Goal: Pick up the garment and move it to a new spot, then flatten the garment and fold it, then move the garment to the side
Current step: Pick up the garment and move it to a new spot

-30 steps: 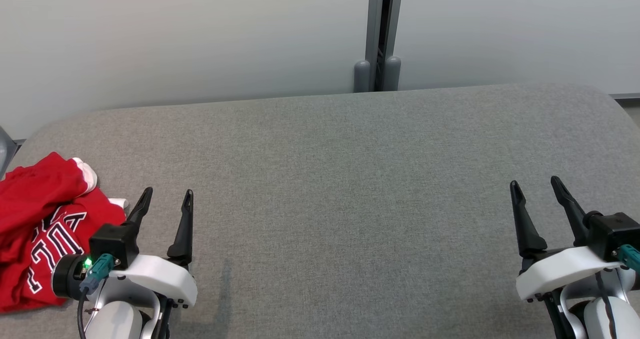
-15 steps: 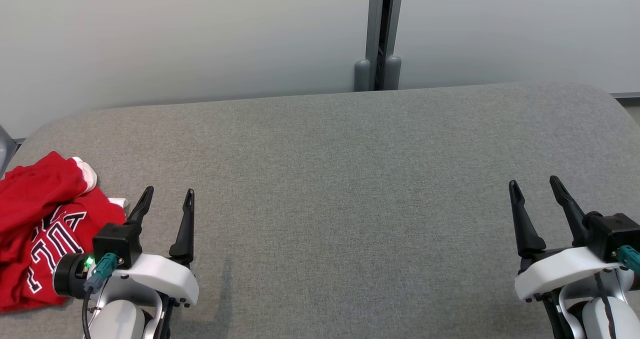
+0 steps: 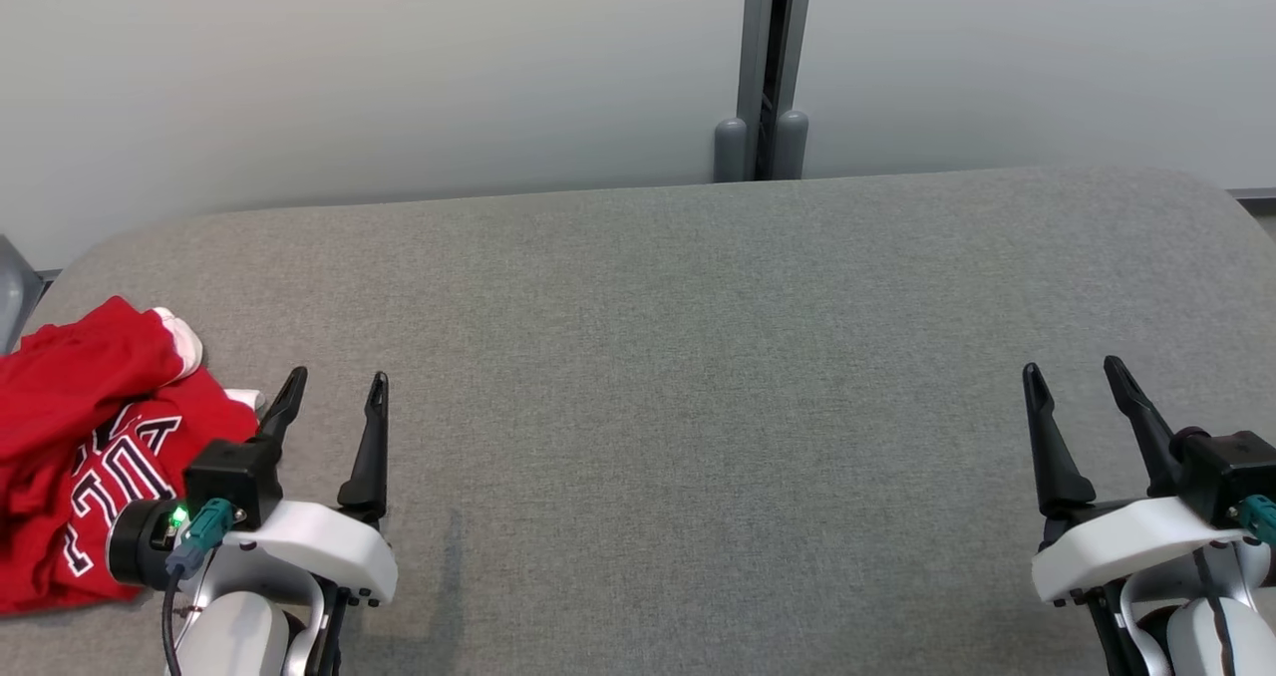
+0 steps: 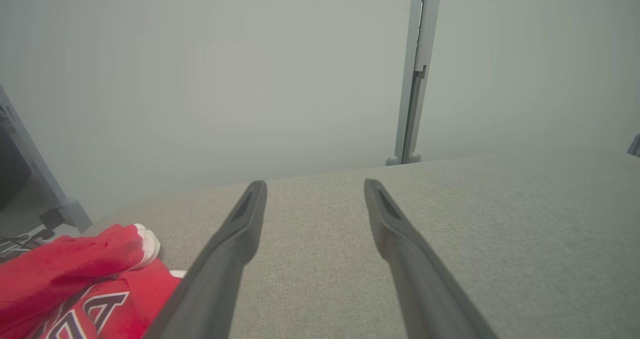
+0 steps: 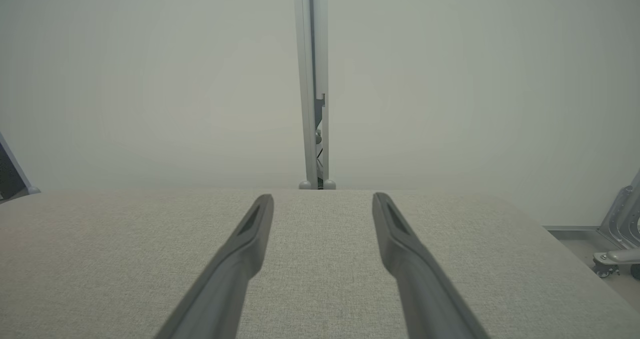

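The opening step, picking up the garment, appears not yet begun. The red garment (image 3: 80, 437) lies crumpled at the near left corner of the grey tabletop (image 3: 698, 357), just beside the left tool (image 3: 337, 378), whose two dark fingers stand spread wide with nothing between them. The right tool (image 3: 1071, 366) is equally wide and empty, well apart from the cloth over the tabletop's right side. The left tool points past the heap rather than at it, so the next move probably calls for it to turn to its own left, drop onto a raised fold and close on enough cloth to lift it. The bare middle of the tabletop would then serve as the new spot. The garment runs off the left edge of the head view, so how much of it hangs beyond the tabletop cannot be judged. By count there is one garment, with white trim (image 3: 184, 337) and dark-and-white lettering (image 3: 110, 477), two tools of two fingers each, one tabletop, and one grey post (image 3: 766, 68) against the pale wall (image 3: 399, 68).
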Robot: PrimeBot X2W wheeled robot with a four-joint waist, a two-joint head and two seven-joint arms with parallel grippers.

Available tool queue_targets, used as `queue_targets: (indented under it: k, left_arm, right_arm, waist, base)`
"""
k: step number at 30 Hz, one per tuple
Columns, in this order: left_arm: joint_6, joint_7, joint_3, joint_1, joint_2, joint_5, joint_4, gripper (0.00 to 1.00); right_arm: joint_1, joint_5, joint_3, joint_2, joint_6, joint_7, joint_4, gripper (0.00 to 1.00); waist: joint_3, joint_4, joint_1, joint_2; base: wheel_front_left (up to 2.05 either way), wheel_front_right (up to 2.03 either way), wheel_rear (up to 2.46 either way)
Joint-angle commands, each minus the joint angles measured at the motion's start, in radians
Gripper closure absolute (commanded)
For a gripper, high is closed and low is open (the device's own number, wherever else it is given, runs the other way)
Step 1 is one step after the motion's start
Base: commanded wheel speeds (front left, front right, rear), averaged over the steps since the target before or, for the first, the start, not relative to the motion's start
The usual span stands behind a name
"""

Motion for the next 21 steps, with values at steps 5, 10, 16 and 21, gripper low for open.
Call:
queue_targets:
  k: [5, 10, 16, 21]
  left_arm:
    - [0.013, -0.007, 0.006, -0.032, -0.002, -0.016, -0.006, 0.0]
    - [0.02, -0.016, 0.018, -0.035, 0.004, -0.024, -0.003, 0.0]
    - [0.026, -0.025, 0.037, -0.032, 0.006, -0.046, -0.009, 0.0]
    - [0.038, -0.031, 0.061, -0.014, 0.017, -0.061, -0.021, 0.0]
  right_arm:
    - [0.0, 0.008, 0.002, -0.004, 0.0, 0.004, -0.018, 0.0]
    - [-0.013, 0.013, 0.025, -0.004, 0.0, 0.008, -0.038, 0.0]
    - [-0.028, 0.019, 0.054, -0.002, 0.0, 0.011, -0.046, 0.0]
    - [-0.041, 0.028, 0.094, 0.002, 0.0, 0.014, -0.05, 0.0]
  waist:
    - [0.007, 0.069, 0.0, 0.0]
    - [0.013, 0.161, 0.0, 0.0]
    - [0.02, 0.261, 0.0, 0.0]
    - [0.023, 0.349, 0.0, 0.0]
  base:
    - [0.0, 0.0, 0.0]
    - [0.0, 0.0, 0.0]
    - [0.0, 0.0, 0.0]
    - [0.0, 0.0, 0.0]
